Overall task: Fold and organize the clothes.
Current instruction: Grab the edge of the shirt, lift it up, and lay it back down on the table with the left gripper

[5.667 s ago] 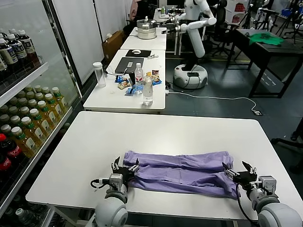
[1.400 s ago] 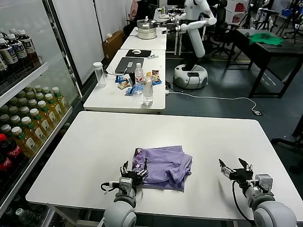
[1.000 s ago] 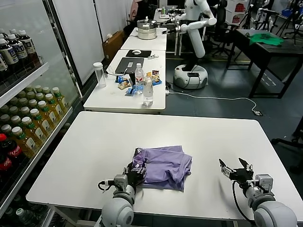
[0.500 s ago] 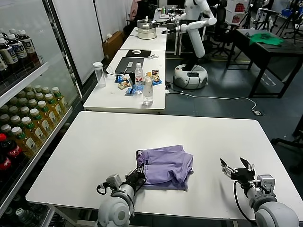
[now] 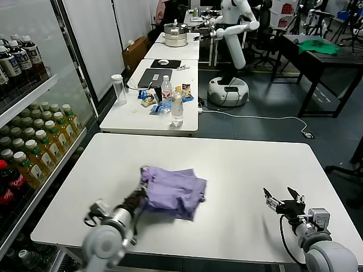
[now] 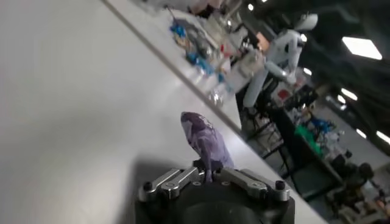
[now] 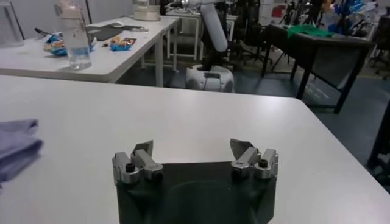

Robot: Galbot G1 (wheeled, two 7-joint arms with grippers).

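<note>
The clothes are one lavender T-shirt (image 5: 172, 191), folded into a loose bundle held up over the white table (image 5: 238, 158), left of centre. My left gripper (image 5: 138, 198) is shut on the bundle's near left edge. In the left wrist view a fold of purple fabric (image 6: 205, 139) rises from between the closed jaws of the left gripper (image 6: 209, 177). My right gripper (image 5: 285, 204) rests open near the table's front right edge, well apart from the shirt. The right wrist view shows the right gripper (image 7: 192, 153) with nothing between its fingers and the shirt's edge (image 7: 14, 146) far off.
A shelf of drink bottles (image 5: 31, 147) stands along the left. Behind my table is a second table (image 5: 159, 96) with water bottles, snacks and a laptop. A white robot (image 5: 229, 34) and a black table holding a green cloth (image 5: 319, 46) stand farther back.
The left gripper shut on the shirt's left edge and pulled the folded bundle left and a little farther from the front edge. The right arm stayed still and open.
</note>
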